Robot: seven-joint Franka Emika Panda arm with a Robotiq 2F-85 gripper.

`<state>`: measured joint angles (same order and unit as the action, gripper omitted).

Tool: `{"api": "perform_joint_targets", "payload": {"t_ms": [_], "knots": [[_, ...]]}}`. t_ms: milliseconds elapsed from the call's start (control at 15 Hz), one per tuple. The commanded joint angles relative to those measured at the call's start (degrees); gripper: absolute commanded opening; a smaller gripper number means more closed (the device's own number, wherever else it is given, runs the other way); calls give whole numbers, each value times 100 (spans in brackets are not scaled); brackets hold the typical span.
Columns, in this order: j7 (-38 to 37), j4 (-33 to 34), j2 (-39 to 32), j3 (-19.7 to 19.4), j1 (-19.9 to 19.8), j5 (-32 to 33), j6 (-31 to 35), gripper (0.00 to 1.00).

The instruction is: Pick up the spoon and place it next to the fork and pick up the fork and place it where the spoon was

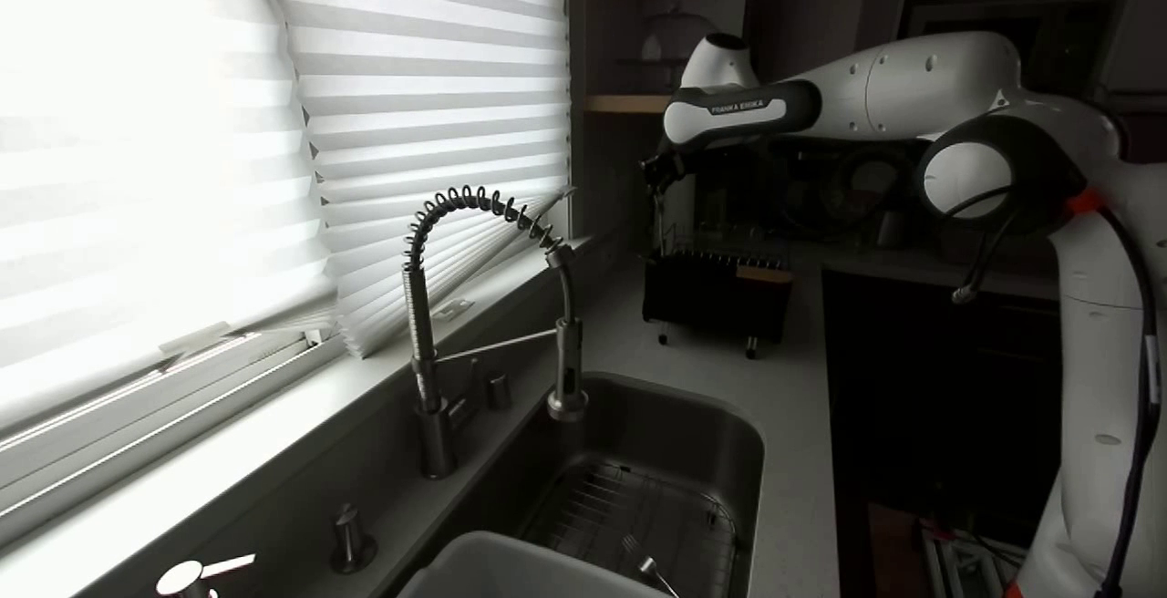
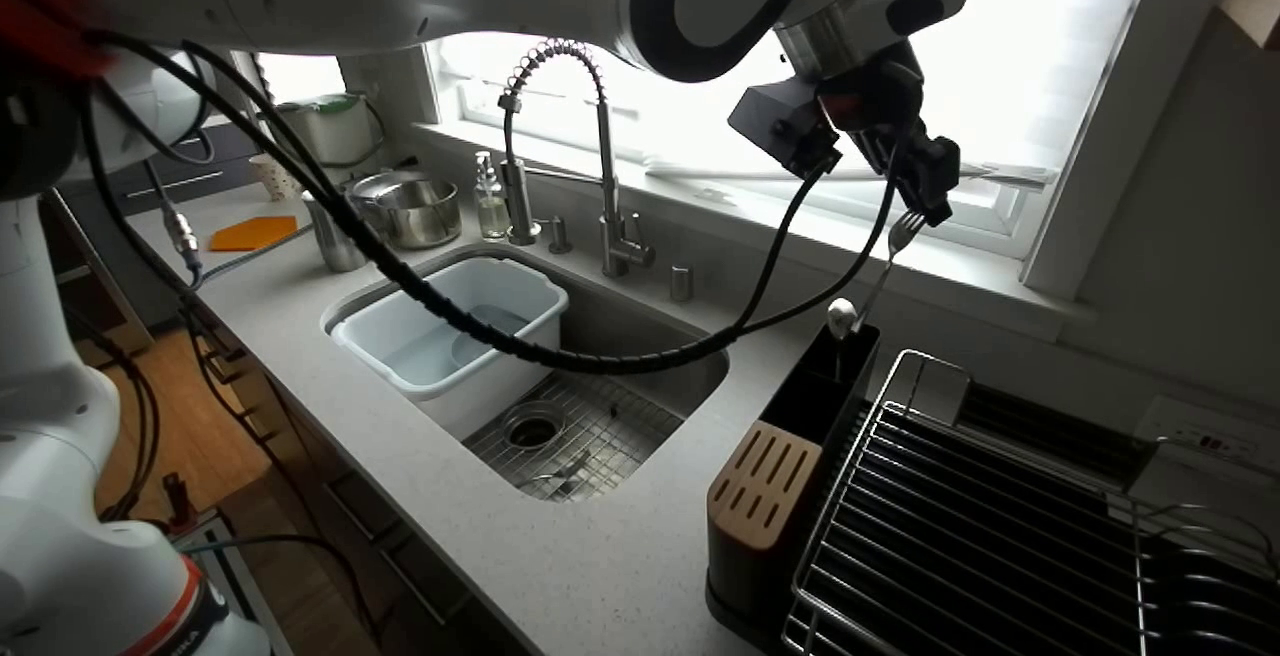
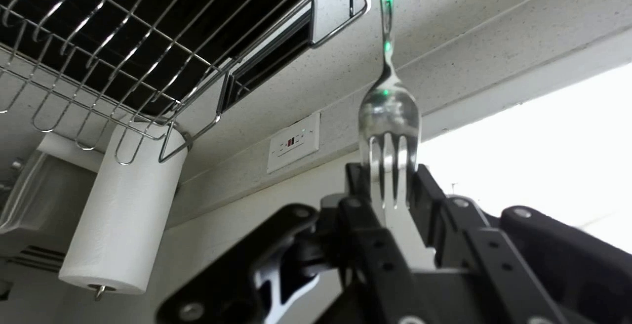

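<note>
The gripper (image 3: 390, 183) is closed on the fork (image 3: 388, 109); its two fingers (image 3: 428, 195) lie against opposite sides of the tines, and the fork is tilted, tines uppermost, with the handle running down to the cutlery caddy (image 2: 732, 566) (the datum for every location given here); how far the handle reaches below the caddy's rim is hard to determine, as the spoon (image 2: 842, 316) partly covers that area in an exterior view.

The spoon stands in the caddy, bowl uppermost, just beside the fork's handle, at the end away from the slotted wooden insert (image 2: 757, 489); the gripper is above that same end of the caddy in both exterior views.

Adjacent items: the wire dish rack (image 2: 975, 526) is just beside one long side of the caddy; the stainless sink (image 1: 679, 420) is set into the countertop (image 2: 600, 556) on the caddy's opposite side; the pale plastic dishpan (image 2: 490, 391) sits in the part of the sink farther from the caddy; the spring-neck faucet (image 1: 417, 315) is well apart from the caddy; the paper towel roll (image 3: 121, 210) and wall outlet (image 3: 295, 142) are on the dish-rack side of the caddy.
</note>
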<state>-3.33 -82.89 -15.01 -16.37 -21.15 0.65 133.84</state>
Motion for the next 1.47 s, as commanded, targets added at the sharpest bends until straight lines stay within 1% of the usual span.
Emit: {"api": "perform_joint_targets", "payload": {"t_ms": [0,467,933,1000,1400], "knots": [[-313,-333,243,-126,106,432,116,7],[-427,-546,532,-101,107,821,-2,7],[-347,-890,845,-82,94,968,-121,7],[-326,-892,867,-152,154,966,-176,7],[-290,-1019,960,-167,140,1037,-385,7]]}}
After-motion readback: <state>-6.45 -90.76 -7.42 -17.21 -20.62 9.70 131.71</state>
